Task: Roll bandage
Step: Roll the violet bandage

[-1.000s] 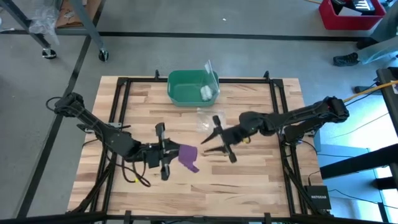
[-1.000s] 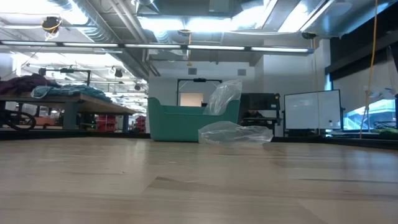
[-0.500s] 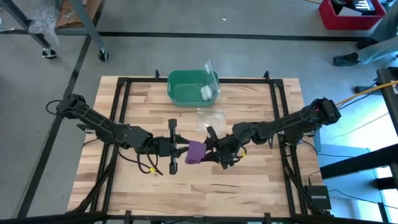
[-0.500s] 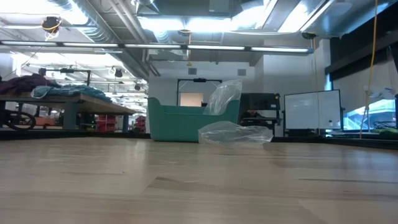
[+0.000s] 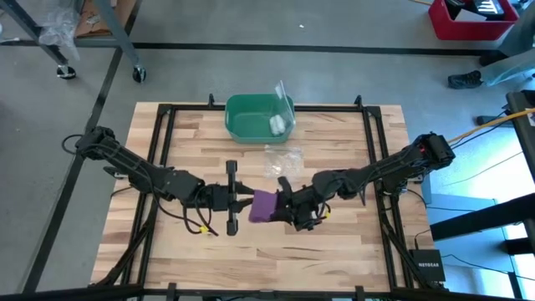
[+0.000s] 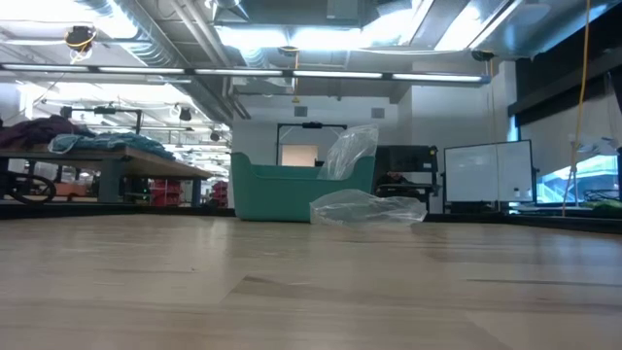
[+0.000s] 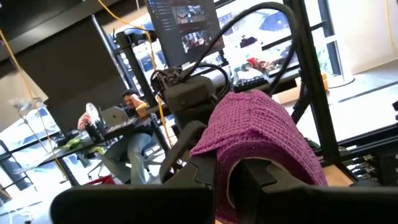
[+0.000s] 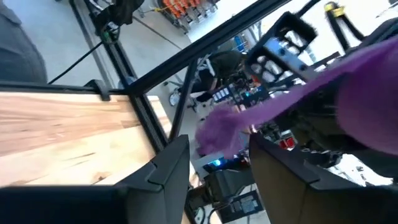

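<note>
Both arms: we reach inward, meeting at tabletop (image 5: 334,242) centre. Left claw (image 5: 248,204): clamped on the purple bandage (image 5: 264,205), held above the wood. Right claw (image 5: 287,210): fingers apart, straddling the bandage. Far side: green bin (image 5: 257,118), clear bag (image 5: 282,159).

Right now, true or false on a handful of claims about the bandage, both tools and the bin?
1. The purple soft fabric bandage is held up between both tools. True.
2. The left tool is shut on the bandage. True.
3. The green plastic bin sits at the table's near edge. False: it sits at the far edge.
4. The right tool is parked far from the bandage. False: it is right at it.
5. The bandage lies in the bin. False: only a small white roll lies there.
</note>
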Robot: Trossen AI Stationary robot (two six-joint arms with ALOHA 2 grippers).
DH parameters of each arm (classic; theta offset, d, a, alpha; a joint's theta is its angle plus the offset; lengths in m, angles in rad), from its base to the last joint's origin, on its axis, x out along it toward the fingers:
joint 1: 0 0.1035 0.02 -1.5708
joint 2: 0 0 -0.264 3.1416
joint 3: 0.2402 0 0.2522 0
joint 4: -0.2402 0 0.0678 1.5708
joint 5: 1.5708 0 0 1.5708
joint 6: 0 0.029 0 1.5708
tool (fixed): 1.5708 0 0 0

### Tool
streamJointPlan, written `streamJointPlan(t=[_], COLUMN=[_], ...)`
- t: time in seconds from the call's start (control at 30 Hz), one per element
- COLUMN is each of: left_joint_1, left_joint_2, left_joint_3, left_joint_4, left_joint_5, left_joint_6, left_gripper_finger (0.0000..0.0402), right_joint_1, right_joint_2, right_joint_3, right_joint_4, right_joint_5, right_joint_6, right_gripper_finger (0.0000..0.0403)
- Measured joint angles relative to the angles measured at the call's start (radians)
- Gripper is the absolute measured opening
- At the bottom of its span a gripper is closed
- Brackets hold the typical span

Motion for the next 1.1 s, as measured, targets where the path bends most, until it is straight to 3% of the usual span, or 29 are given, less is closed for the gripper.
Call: streamJointPlan(t=[0.4, 0.5, 0.63, 0.77, 0.93, 1.1], left_joint_1=[0.006, 0.006, 0.006, 0.0, -0.054, -0.086], left_joint_2=[0.0, 0.0, 0.0, 0.0, -0.022, -0.027], left_joint_3=[0.0, 0.0, 0.0, -0.001, -0.001, -0.001], left_joint_4=[-0.001, -0.001, -0.003, -0.002, 0.023, 0.043], left_joint_5=[0.0, 0.0, 0.0, -0.009, -0.112, -0.182], left_joint_6=[-0.002, -0.002, -0.003, -0.005, 0.051, 0.097], left_gripper_finger=[0.0015, 0.0015, 0.0015, 0.0015, 0.0015, 0.0015], right_joint_1=[0.013, 0.012, 0.018, 0.028, 0.086, 0.142], right_joint_2=[0.01, 0.026, 0.049, 0.049, 0.039, 0.038], right_joint_3=[0.0, 0.0, 0.0, 0.0, 0.0, 0.0], right_joint_4=[0.034, 0.046, 0.049, 0.008, -0.082, -0.167], right_joint_5=[0.003, 0.003, -0.009, 0.085, 0.266, 0.342], right_joint_6=[0.0, 0.001, 0.0, 0.021, 0.108, 0.144], right_gripper_finger=[0.0165, 0.0141, 0.008, 0.0012, 0.0014, 0.0008])
